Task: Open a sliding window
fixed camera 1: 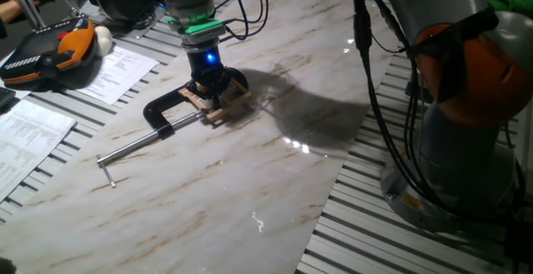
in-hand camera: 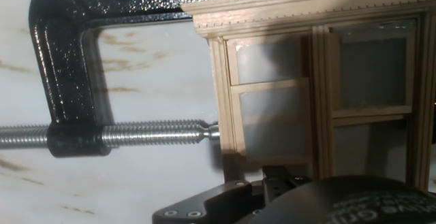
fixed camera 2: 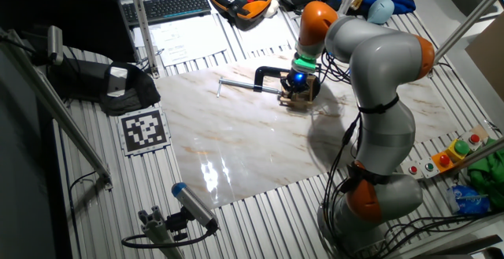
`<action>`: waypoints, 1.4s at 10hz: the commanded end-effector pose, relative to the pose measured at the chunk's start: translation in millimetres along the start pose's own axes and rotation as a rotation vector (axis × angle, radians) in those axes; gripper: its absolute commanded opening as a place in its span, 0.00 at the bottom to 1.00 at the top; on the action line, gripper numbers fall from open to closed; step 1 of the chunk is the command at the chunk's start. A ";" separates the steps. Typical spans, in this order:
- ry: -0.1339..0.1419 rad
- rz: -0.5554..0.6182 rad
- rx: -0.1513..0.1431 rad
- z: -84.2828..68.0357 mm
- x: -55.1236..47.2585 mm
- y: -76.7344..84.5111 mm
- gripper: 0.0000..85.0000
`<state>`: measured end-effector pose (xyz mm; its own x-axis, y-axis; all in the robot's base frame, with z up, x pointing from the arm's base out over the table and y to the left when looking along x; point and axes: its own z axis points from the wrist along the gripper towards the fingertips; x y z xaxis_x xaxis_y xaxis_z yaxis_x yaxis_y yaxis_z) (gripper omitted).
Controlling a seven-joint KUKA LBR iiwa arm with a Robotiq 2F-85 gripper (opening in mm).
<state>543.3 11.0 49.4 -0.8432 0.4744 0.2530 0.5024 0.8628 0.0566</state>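
Sliding window (in-hand camera: 320,81) lying flat on the marble worktop (fixed camera 1: 250,174), pinned by the black C-clamp (in-hand camera: 68,67), whose screw (in-hand camera: 136,134) is pressing its frame edge. Gripper (fixed camera 1: 214,89) sitting directly over the window; cannot tell how far apart the fingers are standing.

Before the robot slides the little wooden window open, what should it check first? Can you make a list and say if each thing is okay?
1. The sliding window lies flat on the table: ok.
2. The black C-clamp holds the window: its screw touches the frame's side: ok.
3. The gripper is right above the window: ok.
4. The fingers are on the sash: cannot tell, they are hidden.
5. The gripper is open or shut: cannot tell.
6. The clamp's steel rod sticks out away from the window: ok.
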 end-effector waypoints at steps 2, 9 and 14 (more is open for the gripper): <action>-0.001 0.000 -0.002 0.6 -0.2 0.2 0.00; -0.006 0.001 -0.009 3.3 -4.2 1.4 0.00; -0.027 -0.014 0.009 3.3 -10.7 3.4 0.00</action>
<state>553.3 9.3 43.7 -0.8552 0.4663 0.2262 0.4885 0.8710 0.0513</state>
